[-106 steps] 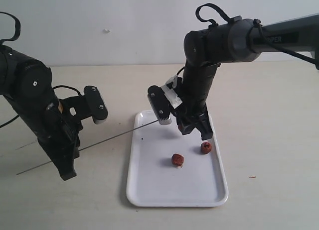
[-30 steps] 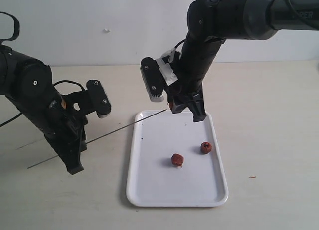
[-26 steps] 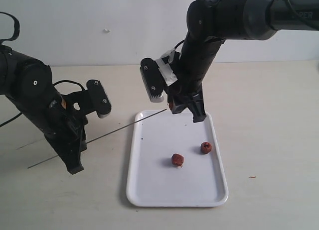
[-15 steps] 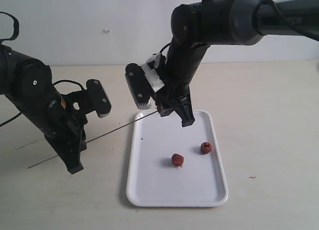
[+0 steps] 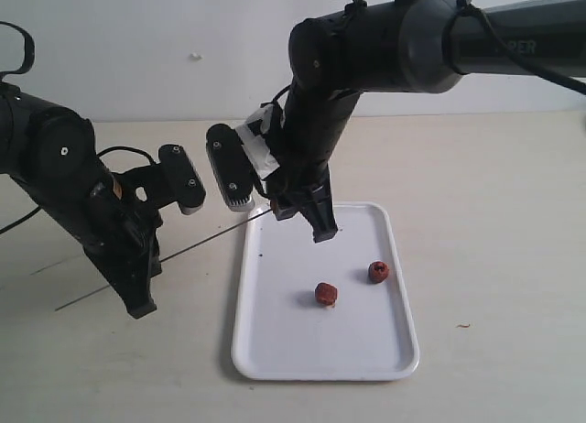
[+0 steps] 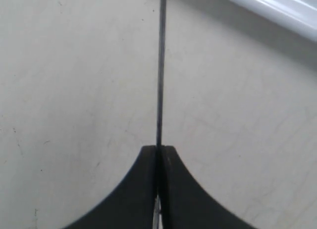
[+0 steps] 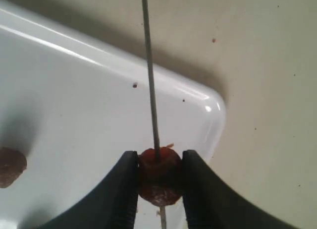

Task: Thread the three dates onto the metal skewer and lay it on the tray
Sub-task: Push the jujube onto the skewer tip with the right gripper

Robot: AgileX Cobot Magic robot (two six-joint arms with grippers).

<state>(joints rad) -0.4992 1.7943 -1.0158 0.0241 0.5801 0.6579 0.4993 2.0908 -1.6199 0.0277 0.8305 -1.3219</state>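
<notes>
**Q:** Left claw [image 6: 158, 157]?
**A:** Mine is clamped tight on the skewer [image 6: 161, 65], left of frame.
**Q:** Right claw [image 7: 158, 164]?
**A:** It pinches the first date [image 7: 158, 184], skewer run through it, over the tray [image 5: 302, 345]'s upper-left corner. The second date [image 5: 326, 293] and third date [image 5: 378, 272] lie on the tray, lower centre.

In your exterior view, the right claw [image 5: 298, 212] hides the skewer's [image 5: 201, 243] far end and most of the held date [image 7: 158, 173]. The right wrist view's edge cuts off a second date [image 7: 10, 168] and the tray [image 7: 74, 105].
</notes>
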